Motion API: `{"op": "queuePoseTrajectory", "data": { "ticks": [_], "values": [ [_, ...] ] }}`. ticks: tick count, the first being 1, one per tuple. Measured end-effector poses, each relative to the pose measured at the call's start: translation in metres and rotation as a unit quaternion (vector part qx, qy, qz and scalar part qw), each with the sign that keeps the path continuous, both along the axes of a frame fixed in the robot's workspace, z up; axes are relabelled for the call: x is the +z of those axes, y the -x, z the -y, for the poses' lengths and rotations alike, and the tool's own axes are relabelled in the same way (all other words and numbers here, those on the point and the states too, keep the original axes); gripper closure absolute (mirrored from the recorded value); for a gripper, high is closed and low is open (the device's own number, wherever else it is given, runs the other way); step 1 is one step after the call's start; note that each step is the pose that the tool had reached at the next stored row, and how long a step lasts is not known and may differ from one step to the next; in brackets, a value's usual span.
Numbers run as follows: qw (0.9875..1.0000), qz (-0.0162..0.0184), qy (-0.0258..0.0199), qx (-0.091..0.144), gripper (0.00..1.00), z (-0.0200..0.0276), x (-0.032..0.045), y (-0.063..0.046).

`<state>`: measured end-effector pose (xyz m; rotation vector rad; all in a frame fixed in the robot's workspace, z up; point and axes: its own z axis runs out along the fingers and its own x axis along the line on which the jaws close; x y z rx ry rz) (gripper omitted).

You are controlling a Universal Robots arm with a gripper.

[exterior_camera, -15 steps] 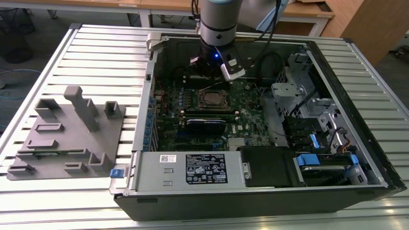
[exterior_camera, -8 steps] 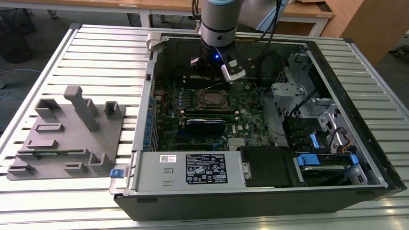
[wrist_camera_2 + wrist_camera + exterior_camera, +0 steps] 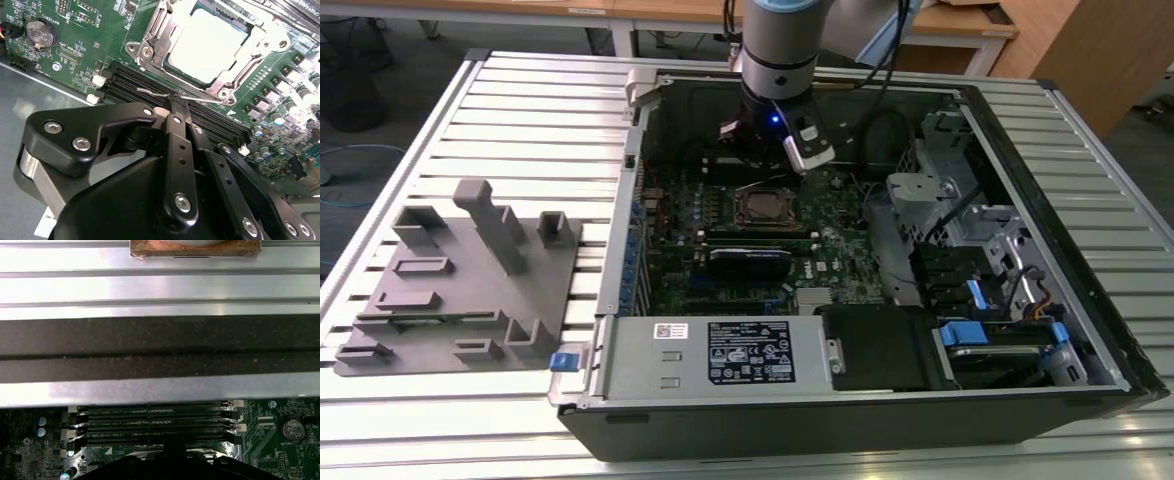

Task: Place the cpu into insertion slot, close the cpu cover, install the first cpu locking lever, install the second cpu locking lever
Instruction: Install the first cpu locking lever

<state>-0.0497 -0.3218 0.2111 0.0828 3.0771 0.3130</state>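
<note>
While the cpu (image 3: 207, 45) lies under the closed cpu cover (image 3: 159, 30), the pincer (image 3: 176, 106) pinches a thin locking lever (image 3: 150, 92).

Mem slots (image 3: 155, 427) (on green PCB (image 3: 260, 445))

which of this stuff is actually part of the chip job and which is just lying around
Job: chip, cover, thin lever, claw.
Lying about: grey block, memory slots, coin battery, power supply.
</note>
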Motion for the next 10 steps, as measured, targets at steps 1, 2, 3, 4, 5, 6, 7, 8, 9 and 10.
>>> {"op": "queuePoseTrajectory", "data": {
  "ticks": [1,2,3,4,5,6,7,8,9,10],
  "values": [
    [1.0000,0.0000,0.0000,0.000,0.89,0.0000,-0.0003,-0.0003],
    [1.0000,0.0000,0.0000,0.000,0.89,0.0000,-0.0006,-0.0005],
    [1.0000,0.0000,0.0000,0.000,0.89,0.0000,-0.0009,-0.0007],
    [1.0000,0.0000,0.0001,0.000,0.89,0.0000,-0.0013,-0.0010],
    [1.0000,0.0000,0.0000,0.000,0.89,0.0000,-0.0018,-0.0012],
    [1.0000,0.0000,0.0001,0.000,0.89,0.0000,-0.0023,-0.0014],
    [1.0000,0.0000,0.0001,0.000,0.89,0.0000,-0.0028,-0.0018],
    [1.0000,0.0000,0.0001,0.000,0.89,0.0000,-0.0033,-0.0023],
    [1.0000,-0.0001,0.0001,0.000,0.89,0.0000,-0.0037,-0.0027],
    [1.0000,-0.0001,0.0001,0.000,0.89,0.0000,-0.0042,-0.0031]
  ]
}}
